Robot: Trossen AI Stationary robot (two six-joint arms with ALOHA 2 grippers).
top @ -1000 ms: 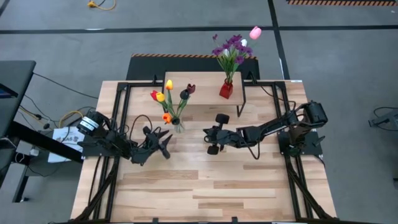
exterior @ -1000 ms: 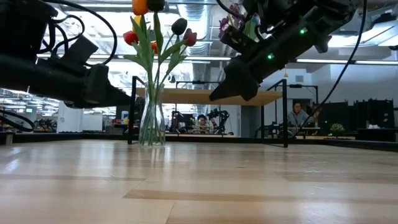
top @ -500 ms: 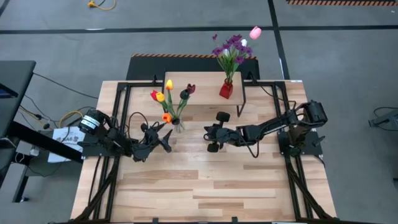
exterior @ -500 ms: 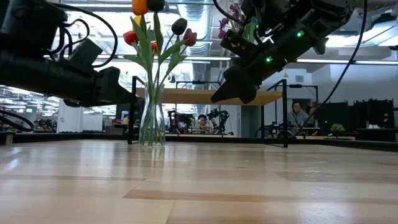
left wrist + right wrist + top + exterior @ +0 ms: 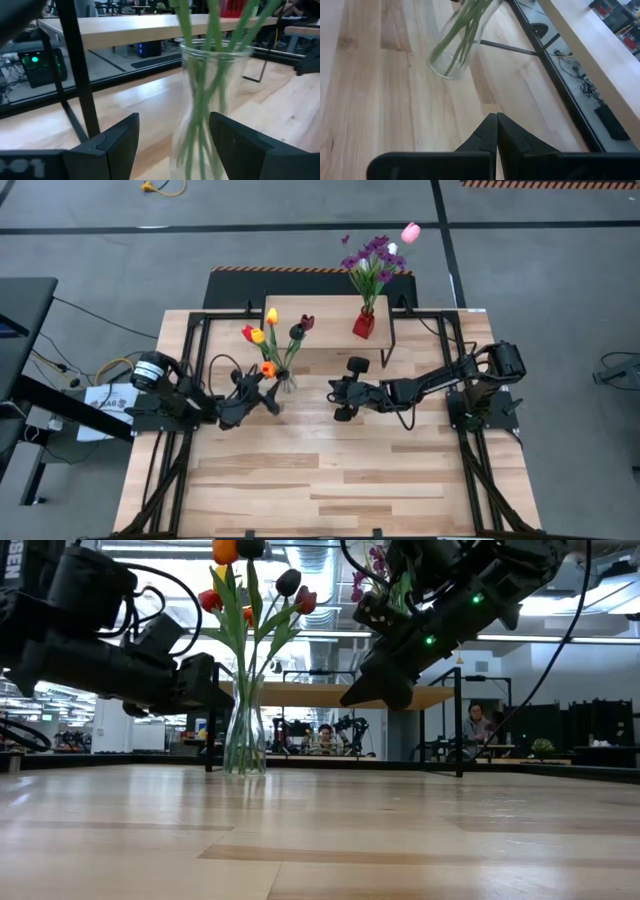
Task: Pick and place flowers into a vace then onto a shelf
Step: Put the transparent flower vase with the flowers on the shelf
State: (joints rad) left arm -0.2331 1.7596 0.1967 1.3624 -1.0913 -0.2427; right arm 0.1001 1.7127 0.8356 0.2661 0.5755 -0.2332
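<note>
Glass is what the left arm is after: a clear, narrow-necked glass vase (image 5: 285, 381) stands on the slatted light-wood table (image 5: 330, 490), just in front of the low shelf, a pale wood plank on thin black legs (image 5: 325, 330). In it sit long green-stemmed artificial tulips (image 5: 272, 340) with yellow, red, orange and dark maroon heads. A small red vase of purple blossoms with a pink tulip (image 5: 375, 270) is already up on the shelf's right end.

From where I stand, the flowers look loaded, so I judge the step in hand to be taking hold of the glass vase to carry it onto the shelf. The left gripper (image 5: 170, 135) is low and level, its two dark fingers spread, with the vase body showing between them in the wrist view; no contact shows yet. The right gripper (image 5: 496, 131) hangs above the table to the right of the vase, its fingers pressed together with nothing between them.

Next, I think, the left fingers need to come a little further around the glass and close gently, low enough to keep it from tipping. Then comes a straight lift clear of the plank's edge, with the tall stems kept upright and away from the red vase.
</note>
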